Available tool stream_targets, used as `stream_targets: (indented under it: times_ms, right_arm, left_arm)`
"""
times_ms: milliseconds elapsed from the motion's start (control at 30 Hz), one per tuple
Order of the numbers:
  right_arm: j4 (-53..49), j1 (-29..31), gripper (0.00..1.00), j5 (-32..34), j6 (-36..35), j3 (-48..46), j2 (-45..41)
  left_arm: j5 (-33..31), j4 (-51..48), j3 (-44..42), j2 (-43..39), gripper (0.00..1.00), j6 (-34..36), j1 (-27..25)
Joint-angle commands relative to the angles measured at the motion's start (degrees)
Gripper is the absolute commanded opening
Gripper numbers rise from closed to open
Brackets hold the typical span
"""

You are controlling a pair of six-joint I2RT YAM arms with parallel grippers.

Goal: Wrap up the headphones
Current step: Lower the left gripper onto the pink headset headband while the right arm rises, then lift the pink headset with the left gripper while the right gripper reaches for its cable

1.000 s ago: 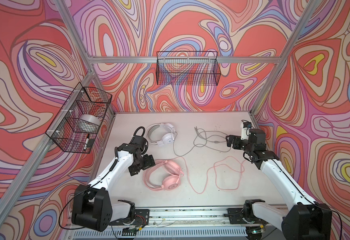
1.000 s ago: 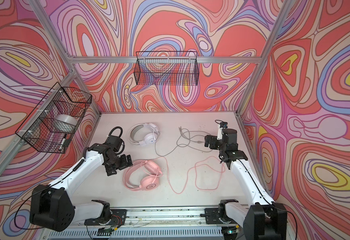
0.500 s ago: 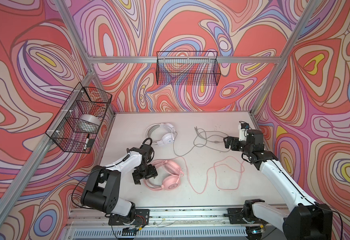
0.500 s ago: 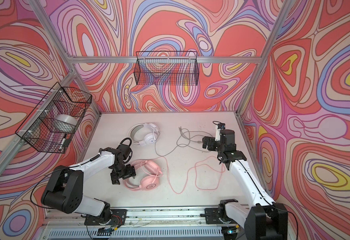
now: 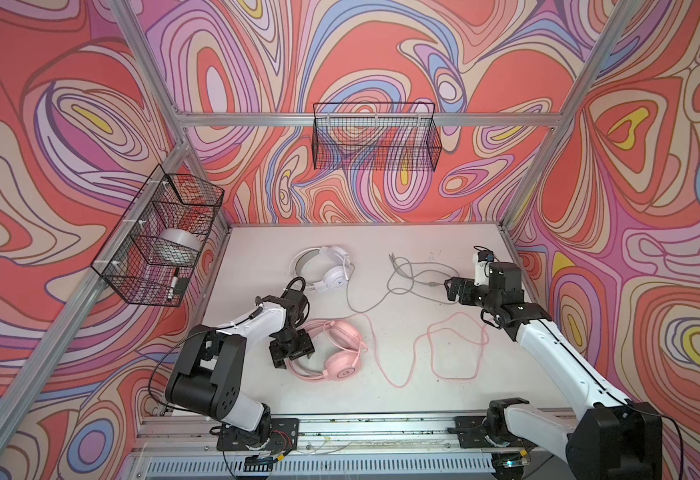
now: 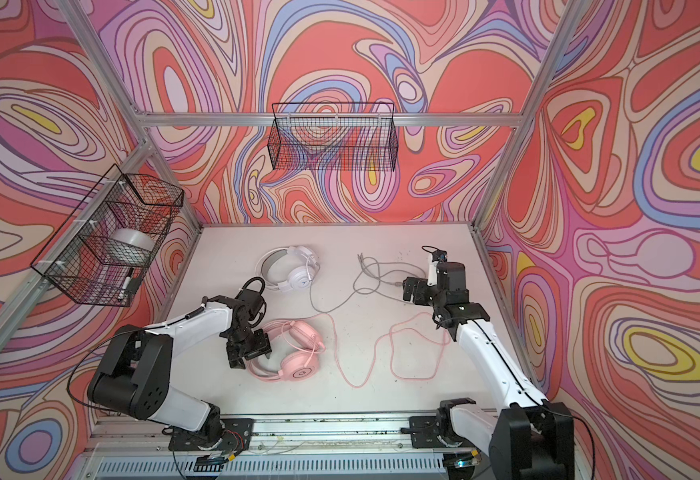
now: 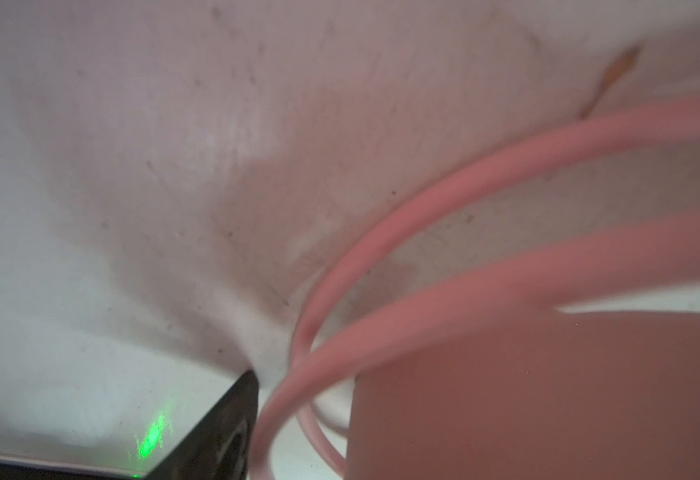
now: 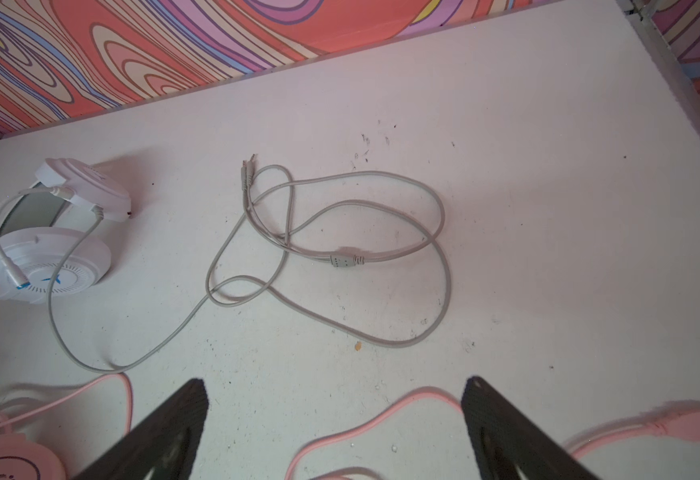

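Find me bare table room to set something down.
Bare: white table, far strip behind the white over-ear headset and grey cable; near strip before the pink cable. Crowded: the middle, around the pink over-ear headset.

Both top views look down from high above the front rail (image 5: 360,428) toward the back wall (image 5: 381,62), giving you nearly the same wide sweep of the whole table (image 5: 423,241) and the wire basket (image 5: 375,141) hung there. Your left wrist camera sits almost on the table, so near the pink headset (image 7: 506,270) that it blurs. Your right wrist camera stands farther off, slanting down on the white headset (image 8: 53,257) and grey cable (image 8: 346,261), which both top views also show.
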Motion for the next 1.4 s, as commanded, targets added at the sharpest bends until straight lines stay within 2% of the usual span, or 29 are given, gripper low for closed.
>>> stream_targets:
  times_ms: [0, 100, 200, 433, 500, 633, 733, 1033, 1233, 1367]
  right_arm:
    - [0.0, 0.6, 0.99, 0.6, -0.7, 0.9, 1.4]
    - [0.2, 1.1, 0.99, 0.8, -0.4, 0.7, 1.2]
    - [-0.4, 1.4, 0.98, 0.7, -0.4, 0.6, 0.8]
    - [-1.5, 1.8, 0.98, 0.6, -2.1, 1.2, 1.5]
    - [-1.7, 2.0, 0.98, 0.2, -2.3, 1.8, 2.2]
    - [-2.3, 2.8, 0.99, 0.0, -2.2, 2.7, 2.8]
    - [-3.3, 3.9, 0.98, 0.4, -2.9, 3.0, 2.7]
    - [-3.9, 5.9, 0.99, 1.8, -4.0, 3.9, 3.8]
    - [-5.2, 7.6, 0.99, 1.1, -5.6, 5.6, 6.0]
    - [-5.5, 8.3, 0.98, -2.1, -6.3, 7.2, 7.2]
  left_arm:
    - [-3.0, 1.2, -1.9, 1.4, 0.64, -1.5, -0.1]
    - [-3.1, 0.5, -1.5, 1.6, 0.55, -1.1, -0.1]
    - [-3.0, 0.8, -1.4, 1.8, 0.51, -0.9, -0.1]
    - [-4.2, -0.6, 1.2, 2.1, 0.26, 0.7, 0.0]
    - [-4.1, -0.4, 1.2, 2.1, 0.22, 0.5, 0.0]
    - [-3.6, -0.6, 1.9, 3.0, 0.07, 1.3, -0.1]
    - [-3.8, -0.8, 2.7, 3.7, 0.01, 2.5, 0.0]
    - [-3.1, -3.0, 4.7, 1.3, 0.00, 6.4, 0.0]
    - [4.2, -3.3, 8.7, -2.5, 0.00, 12.8, 0.0]
    - [5.4, -6.9, 13.7, -4.2, 0.00, 16.1, 0.0]
